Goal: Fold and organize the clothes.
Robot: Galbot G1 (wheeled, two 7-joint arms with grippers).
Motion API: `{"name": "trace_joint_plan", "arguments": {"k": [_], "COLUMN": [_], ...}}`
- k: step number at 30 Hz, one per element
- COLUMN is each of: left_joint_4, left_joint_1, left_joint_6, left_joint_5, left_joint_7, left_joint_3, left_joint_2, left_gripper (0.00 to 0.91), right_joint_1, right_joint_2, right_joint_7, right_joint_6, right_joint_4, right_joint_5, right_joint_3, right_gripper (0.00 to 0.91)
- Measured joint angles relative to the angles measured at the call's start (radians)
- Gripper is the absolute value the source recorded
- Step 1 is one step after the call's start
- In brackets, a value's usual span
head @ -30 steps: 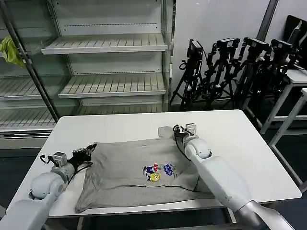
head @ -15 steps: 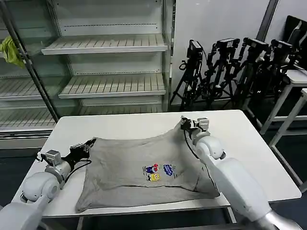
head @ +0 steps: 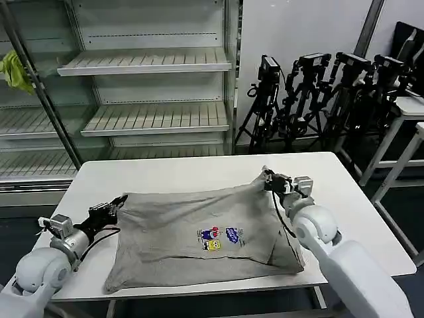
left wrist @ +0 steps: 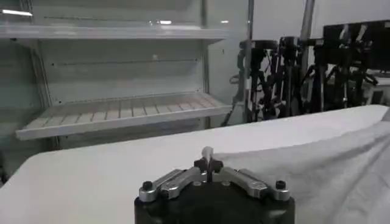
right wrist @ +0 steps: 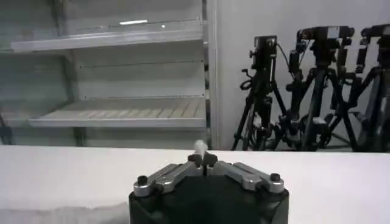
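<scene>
A light grey short-sleeved shirt (head: 199, 232) with a small multicoloured chest print (head: 217, 239) lies stretched across the white table (head: 165, 173). My left gripper (head: 117, 201) is shut on the shirt's far left corner, near the table's left edge. My right gripper (head: 267, 175) is shut on the far right corner and holds it slightly lifted, so the cloth is pulled taut between the two. In the left wrist view the left gripper (left wrist: 208, 162) pinches a tip of grey cloth (left wrist: 317, 164). In the right wrist view the right gripper (right wrist: 202, 157) pinches a pale tip of fabric.
Empty metal shelves (head: 146, 63) stand behind the table, with a yellow-green rag (head: 14, 69) at the far left. Black camera tripods (head: 318, 93) crowd the back right. Other white tables (head: 407, 126) stand at the right edge. Bare table top lies beyond the shirt.
Both grippers have moved apart, the left one leftward and the right one rightward, each drawing its shirt corner with it. The shirt's far edge is now spread wide and taut.
</scene>
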Motion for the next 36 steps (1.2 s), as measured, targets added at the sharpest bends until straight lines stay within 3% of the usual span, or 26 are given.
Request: {"name": "trace_joint_plan", "arguments": {"k": [13,36], "left_joint_4": [-0.106,-0.211], "left_joint_1": [0.163,0.327], "left_joint_6": [-0.007,-0.015], "left_joint_5": [0.013,0.021], "left_joint_7": [-0.003,0.0], "left_joint_3": [-0.085,-0.189], "left_joint_2": [-0.016,-0.023], "left_gripper": [0.06,0.06], "right_joint_1": [-0.128,-0.305], "right_joint_2": [-0.073,-0.095], "right_joint_7": [-0.018,-0.038], "right_joint_6": [0.013,0.036], "right_joint_4": [0.121,0.2], "right_joint_5": [-0.015,-0.083], "right_joint_3": [0.066,0.103], "right_gripper": [0.0,0.0]}}
